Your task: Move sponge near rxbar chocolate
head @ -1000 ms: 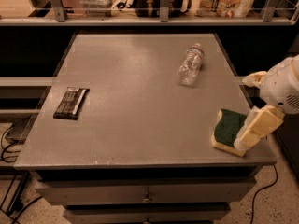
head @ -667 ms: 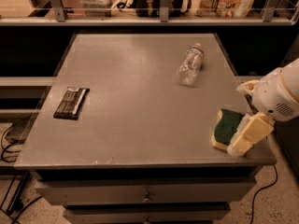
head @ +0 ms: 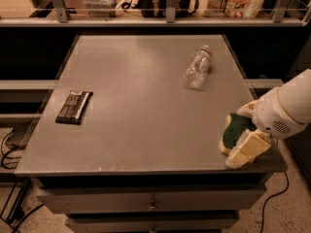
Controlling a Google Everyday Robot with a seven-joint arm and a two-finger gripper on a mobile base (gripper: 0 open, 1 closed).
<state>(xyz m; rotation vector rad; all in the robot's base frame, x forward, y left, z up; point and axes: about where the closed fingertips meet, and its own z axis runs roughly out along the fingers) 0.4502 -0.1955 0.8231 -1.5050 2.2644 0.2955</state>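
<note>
The sponge (head: 234,126) lies at the desk's (head: 141,130) right front corner, close to the edge, green face up. Its long axis runs roughly front to back, with the far end leaning slightly right. Your tool (head: 238,135) sits over it, but I cannot tell whether it has clamped yet. Make sure you have a firm hold across the short sides and lift clear before travelling. Then carry it left, passing in front of the bottle (head: 198,67), and set it down just beside the chocolate bar (head: 74,107), which is well apart at the left side.
</note>
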